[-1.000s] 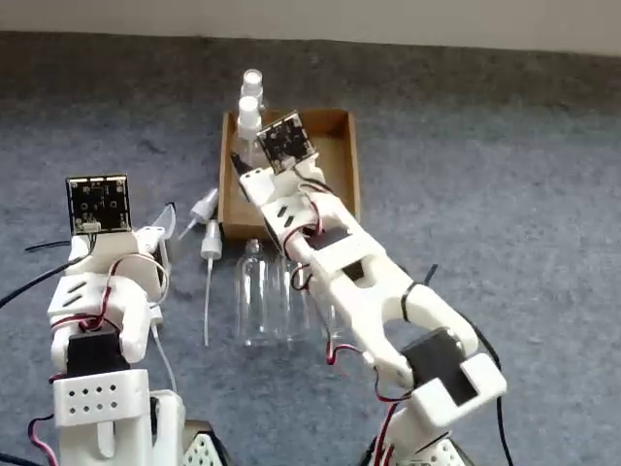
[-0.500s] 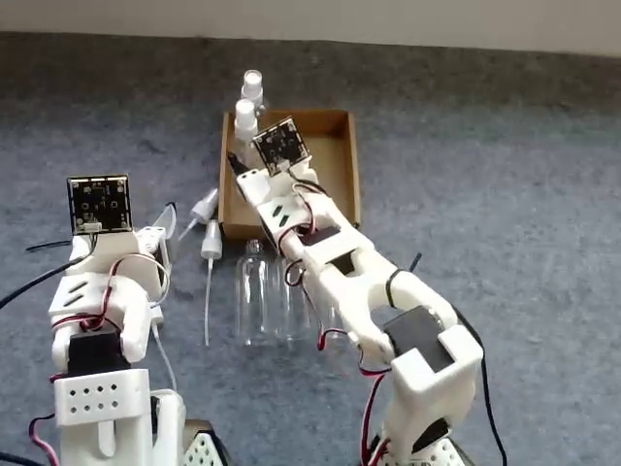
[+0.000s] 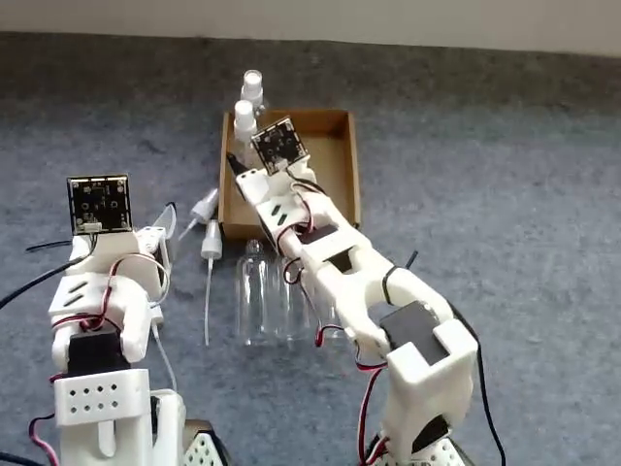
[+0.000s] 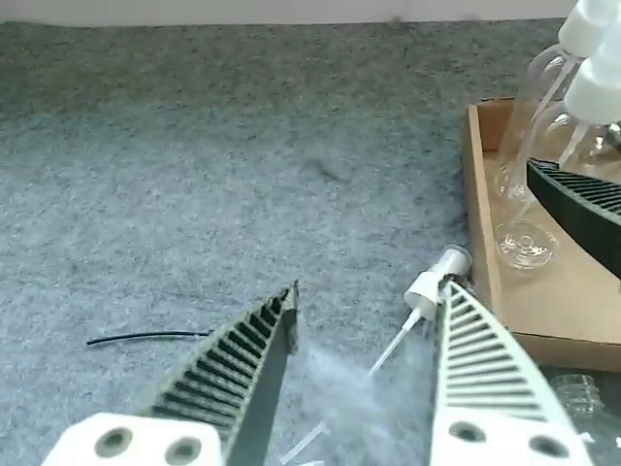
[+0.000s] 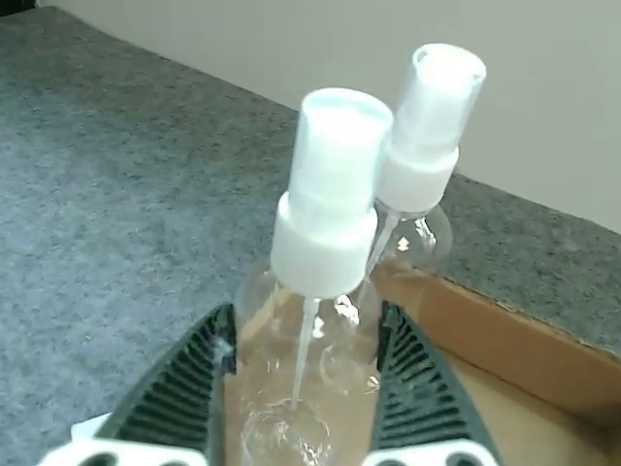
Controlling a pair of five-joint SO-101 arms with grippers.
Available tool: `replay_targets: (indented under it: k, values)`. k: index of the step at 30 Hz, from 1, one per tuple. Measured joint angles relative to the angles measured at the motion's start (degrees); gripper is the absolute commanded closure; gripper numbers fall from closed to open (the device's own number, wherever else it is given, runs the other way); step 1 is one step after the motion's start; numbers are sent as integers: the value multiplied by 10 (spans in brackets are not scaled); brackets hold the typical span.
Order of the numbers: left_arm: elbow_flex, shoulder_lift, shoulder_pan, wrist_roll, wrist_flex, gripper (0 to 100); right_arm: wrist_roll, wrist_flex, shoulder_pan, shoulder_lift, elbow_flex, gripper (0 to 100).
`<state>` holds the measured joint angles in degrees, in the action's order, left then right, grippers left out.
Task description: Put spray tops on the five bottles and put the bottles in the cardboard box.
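Uncapped bottles (image 3: pixel 256 291) partly behind right arm (image 3: pixel 340 267)

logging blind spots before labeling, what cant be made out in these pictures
High view: the lying bottles, count unclear; the right arm covers them.
High view: the held bottle, its body behind the arm's camera board.
Left wrist view: an uncapped bottle, all but its neck cut off by the frame edge.

my arms (image 3: pixel 340 267) white | motors (image 3: pixel 412 325) black | left gripper (image 4: pixel 371 291) dark grey-green on one finger, whitish on the other, ribbed with fine ridges | wires (image 3: pixel 68 322) red and black | bottles (image 5: pixel 291 330) clear, see-through | spray tops (image 5: pixel 330 184) white | box (image 3: pixel 352 175) plain brown cardboard | carpet (image 3: pixel 505 194) mottled grey | wall (image 5: pixel 243 49) pale beige
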<state>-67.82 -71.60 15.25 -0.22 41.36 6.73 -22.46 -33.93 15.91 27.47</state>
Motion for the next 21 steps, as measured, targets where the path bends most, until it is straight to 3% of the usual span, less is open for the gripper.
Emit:
replay_targets:
  k: [4, 10, 21]
  values:
    - [0, 0, 0, 0, 0, 789, 0, 0, 0, 0, 0, 981]
    - [0, 0, 0, 0, 0, 789, 0, 0, 0, 0, 0, 872]
    - [0, 0, 0, 0, 0, 789, 0, 0, -17, 0, 0, 866]
